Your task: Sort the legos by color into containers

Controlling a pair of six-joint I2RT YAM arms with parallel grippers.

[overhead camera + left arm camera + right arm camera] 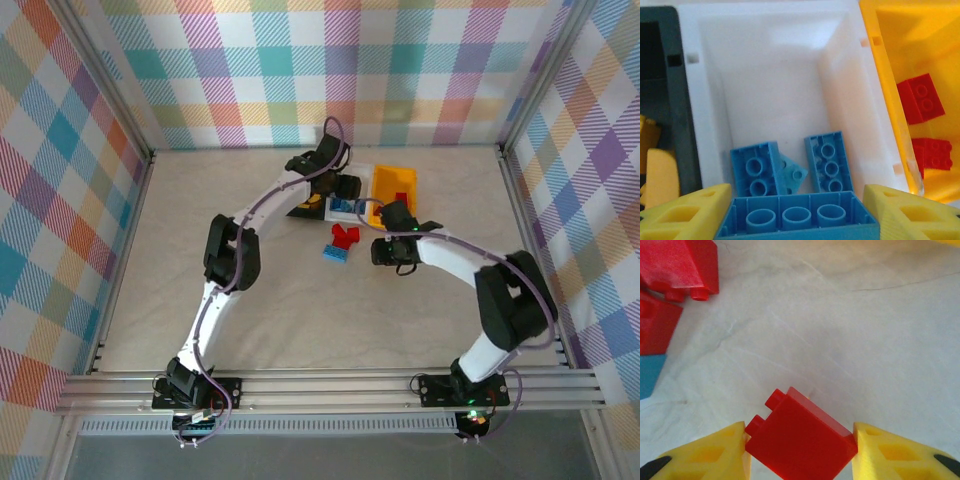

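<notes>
My left gripper (797, 196) is shut on a blue lego (796, 219), held underside up over the near end of the white container (770, 60). Two more blue legos (756, 167) (829, 160) lie in that container, with a paler blue piece between them. The yellow-orange container (910, 45) to the right holds two red legos (921, 97). The black container (682, 110) to the left holds yellow legos (660, 172). My right gripper (800, 436) is shut on a tilted red lego (800, 442) just above the table.
Loose red legos (680, 262) and a blue one (649, 376) lie on the table left of my right gripper. From above, that small pile (343, 243) sits just in front of the row of containers (395, 185). Checked walls enclose the table.
</notes>
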